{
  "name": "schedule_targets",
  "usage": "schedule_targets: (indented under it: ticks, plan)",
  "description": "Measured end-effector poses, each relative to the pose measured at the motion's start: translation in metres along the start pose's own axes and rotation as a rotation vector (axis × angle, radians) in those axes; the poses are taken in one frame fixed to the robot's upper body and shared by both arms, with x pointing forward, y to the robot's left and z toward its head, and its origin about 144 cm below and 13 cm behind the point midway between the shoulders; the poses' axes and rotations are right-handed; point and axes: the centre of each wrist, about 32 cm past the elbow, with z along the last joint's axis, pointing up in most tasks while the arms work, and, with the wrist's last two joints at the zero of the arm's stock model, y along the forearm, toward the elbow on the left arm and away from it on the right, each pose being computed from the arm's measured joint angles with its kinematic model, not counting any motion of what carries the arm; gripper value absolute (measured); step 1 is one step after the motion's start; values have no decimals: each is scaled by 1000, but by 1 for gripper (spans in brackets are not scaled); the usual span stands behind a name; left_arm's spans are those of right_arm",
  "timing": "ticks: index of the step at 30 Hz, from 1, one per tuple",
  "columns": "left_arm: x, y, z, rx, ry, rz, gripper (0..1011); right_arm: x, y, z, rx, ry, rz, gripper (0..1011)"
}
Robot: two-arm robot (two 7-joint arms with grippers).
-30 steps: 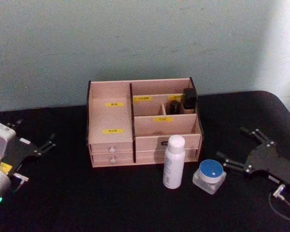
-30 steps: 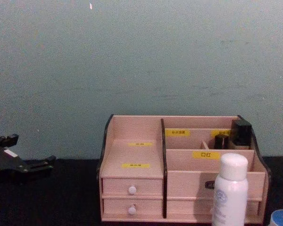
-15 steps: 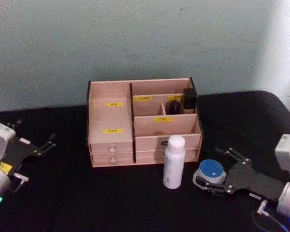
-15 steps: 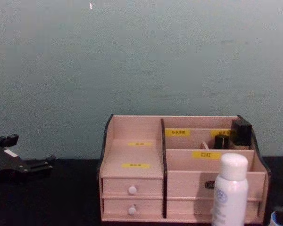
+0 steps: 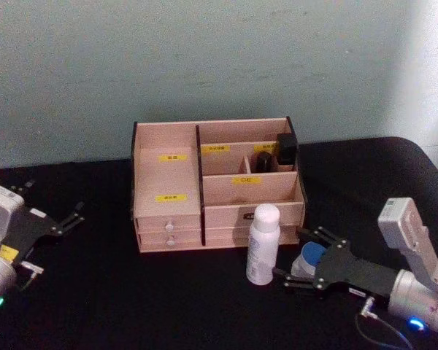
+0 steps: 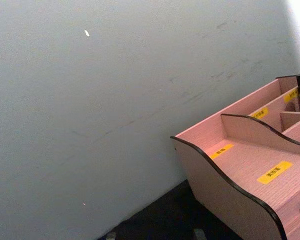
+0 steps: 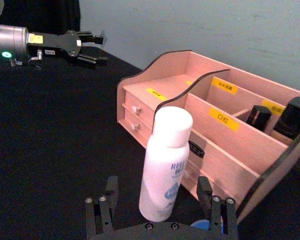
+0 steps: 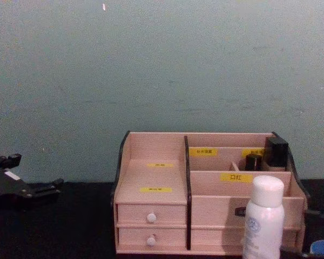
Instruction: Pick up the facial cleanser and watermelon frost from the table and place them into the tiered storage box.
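Broadly, the black tabletop ran across the whole scene, with a pale wall behind it. Near its far edge stood the tiered storage box, drawers facing the robot, yellow labels on its stepped compartments. The right arm reached in from the right, and the right claw lay low over the tabletop with its fingers spread wide, one on each side of the watermelon frost; whether they touched the jar could not be told. The left claw sat at the left edge of the tabletop, well apart from the box, fingers also spread and holding nothing. The facial cleanser stood upright just in front of the box's right half, just beside the jar and just beyond the right claw's fingertips. The jar rested on the tabletop to the bottle's right. Two small black containers stood in the box's rear right compartments.
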Motion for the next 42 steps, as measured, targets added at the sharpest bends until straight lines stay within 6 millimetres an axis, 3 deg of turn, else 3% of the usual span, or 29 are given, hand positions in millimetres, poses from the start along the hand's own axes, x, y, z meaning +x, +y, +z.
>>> schedule_targets:
  ticks: [27,42]
  plan:
    - [0,0,0,0,0,0,1001,12,53,-4,18,58,13,1002]
    - [0,0,0,0,0,0,1001,12,60,-3,21,71,19,1002]
